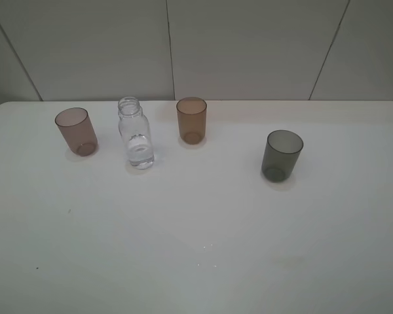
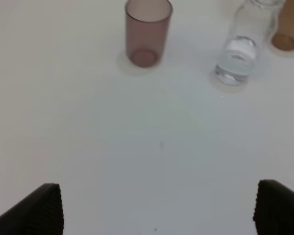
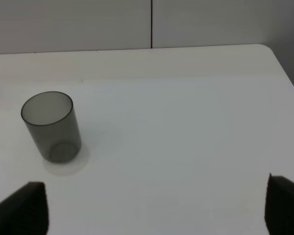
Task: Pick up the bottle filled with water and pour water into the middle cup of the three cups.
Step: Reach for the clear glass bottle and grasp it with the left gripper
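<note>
The clear bottle stands upright on the white table, part full of water, between the pinkish-mauve cup and the amber-brown middle cup. The smoky dark-grey cup stands to the right. No gripper shows in the high view. In the left wrist view the left gripper is open and empty, well short of the bottle, the mauve cup and the amber cup. In the right wrist view the right gripper is open and empty, short of the grey cup.
The white table stretches wide in front of the cups. Its far edge meets a grey panelled wall. Its far right corner shows in the right wrist view.
</note>
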Robot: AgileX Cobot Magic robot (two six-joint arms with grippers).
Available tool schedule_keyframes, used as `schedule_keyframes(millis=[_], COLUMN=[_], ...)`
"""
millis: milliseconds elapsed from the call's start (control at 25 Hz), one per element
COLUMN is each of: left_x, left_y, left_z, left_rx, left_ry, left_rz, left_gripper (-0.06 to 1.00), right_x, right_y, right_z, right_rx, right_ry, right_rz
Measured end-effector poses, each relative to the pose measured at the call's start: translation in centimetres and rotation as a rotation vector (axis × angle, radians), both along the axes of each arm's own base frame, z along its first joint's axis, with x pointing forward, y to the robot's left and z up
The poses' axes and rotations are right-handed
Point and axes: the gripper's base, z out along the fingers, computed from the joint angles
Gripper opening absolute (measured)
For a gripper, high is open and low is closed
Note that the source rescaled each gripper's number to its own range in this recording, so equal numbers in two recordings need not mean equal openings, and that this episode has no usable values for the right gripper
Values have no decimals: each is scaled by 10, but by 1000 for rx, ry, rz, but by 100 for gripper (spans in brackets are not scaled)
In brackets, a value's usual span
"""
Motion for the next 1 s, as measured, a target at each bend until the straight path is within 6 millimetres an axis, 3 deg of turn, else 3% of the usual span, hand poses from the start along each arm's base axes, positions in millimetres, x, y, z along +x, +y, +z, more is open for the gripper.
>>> schedule_keyframes(millis=[320,600,1000], left_x=[73,140,199], left_y=[-19,-24,-71], left_z=[12,-13,-60], left_rx=[-83,-44,133], left_ry=[20,111,12], left_rz=[-200,-233,-260], left_gripper=[100,100,100], right_x=[0,0,0], right_y=[0,0,0], right_z=[0,0,0], right_rx=[0,0,0], right_ry=[0,0,0], right_rz=[0,0,0])
